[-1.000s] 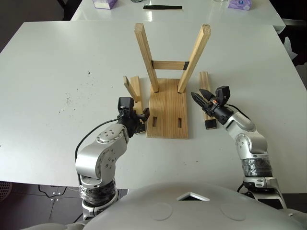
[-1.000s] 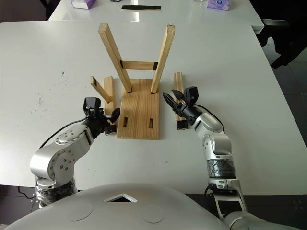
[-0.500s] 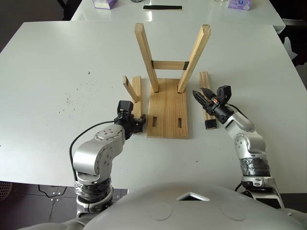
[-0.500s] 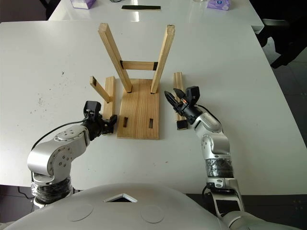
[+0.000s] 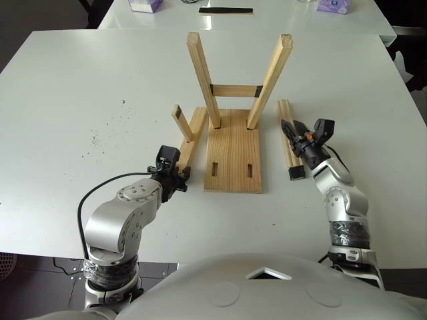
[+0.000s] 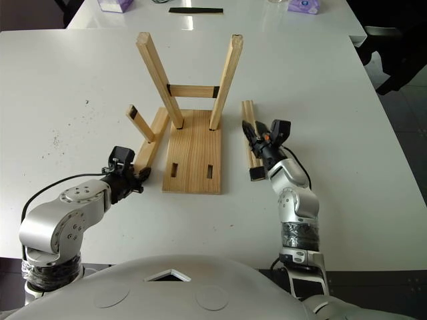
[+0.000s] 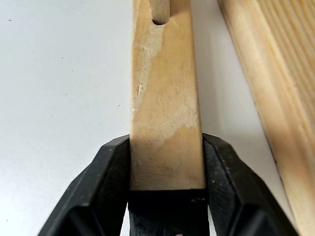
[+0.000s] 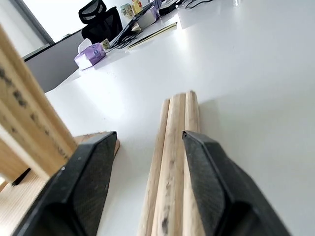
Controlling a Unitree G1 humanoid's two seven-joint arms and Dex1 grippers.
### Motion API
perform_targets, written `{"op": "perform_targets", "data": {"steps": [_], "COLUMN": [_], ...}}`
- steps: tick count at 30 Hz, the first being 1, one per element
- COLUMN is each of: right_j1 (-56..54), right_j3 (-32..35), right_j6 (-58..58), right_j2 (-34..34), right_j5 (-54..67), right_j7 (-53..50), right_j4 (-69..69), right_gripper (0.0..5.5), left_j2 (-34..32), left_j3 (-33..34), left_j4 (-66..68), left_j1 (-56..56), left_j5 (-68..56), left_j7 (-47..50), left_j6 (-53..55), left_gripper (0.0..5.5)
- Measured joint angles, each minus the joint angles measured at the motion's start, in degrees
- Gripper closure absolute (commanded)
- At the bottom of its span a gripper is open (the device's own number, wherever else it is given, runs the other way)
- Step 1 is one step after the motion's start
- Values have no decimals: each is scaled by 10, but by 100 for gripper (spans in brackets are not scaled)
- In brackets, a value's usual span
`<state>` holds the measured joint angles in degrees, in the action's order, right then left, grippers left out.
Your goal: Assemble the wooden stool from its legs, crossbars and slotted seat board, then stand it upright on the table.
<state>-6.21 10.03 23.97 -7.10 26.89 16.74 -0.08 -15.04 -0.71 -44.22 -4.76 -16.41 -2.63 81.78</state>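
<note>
1. My left fingers point(image 7: 110, 177) pinch the near end of a loose leg point(image 5: 192, 133), pressed against both its sides. The wrist view shows this contact. The head view shows the leg lying flat on the worktop point(image 5: 80, 100), a short stub point(image 5: 177, 121) rising from it.
2. Just right of it lies the seat board point(image 5: 233, 150). Two upright legs point(image 5: 204, 80) stand at its far end, joined by a crossbar point(image 5: 233, 91).
3. My right fingers point(image 8: 88, 182) are partly open, straddling the loose sticks point(image 5: 287, 143) right of the board. Whether they touch the wood I cannot tell.
</note>
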Motion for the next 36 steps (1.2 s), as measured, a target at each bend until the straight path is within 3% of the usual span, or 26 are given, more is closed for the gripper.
{"op": "perform_targets", "data": {"steps": [3,9,11,13,19,24,29,36], "right_j1": [-46,-156,-197,-236,-301,-334,-353,-374], "right_j3": [20,93,100,83,15,40,74,60], "right_j6": [33,16,-26,-26,125,286,380,427], "right_j2": [-14,-98,-111,-112,-94,-149,-209,-224], "right_j5": [-2,-42,-54,-43,164,358,466,499], "right_j7": [-44,-112,-110,-78,96,193,232,240], "right_j4": [-9,13,24,22,-64,-84,-45,-22], "right_gripper": [304,304,304,304,304,304,304,198], "left_j2": [18,74,100,113,67,-22,-71,-86], "left_j3": [24,194,259,282,273,234,187,135], "left_j4": [13,125,161,167,153,165,173,165], "left_j1": [39,263,355,392,303,195,131,108], "left_j5": [14,32,-38,-126,-363,-411,-399,-385], "left_j7": [16,95,87,33,-222,-415,-514,-552], "left_j6": [-47,-236,-300,-326,-299,-312,-350,-401], "left_gripper": [349,349,349,349,349,349,349,349]}}
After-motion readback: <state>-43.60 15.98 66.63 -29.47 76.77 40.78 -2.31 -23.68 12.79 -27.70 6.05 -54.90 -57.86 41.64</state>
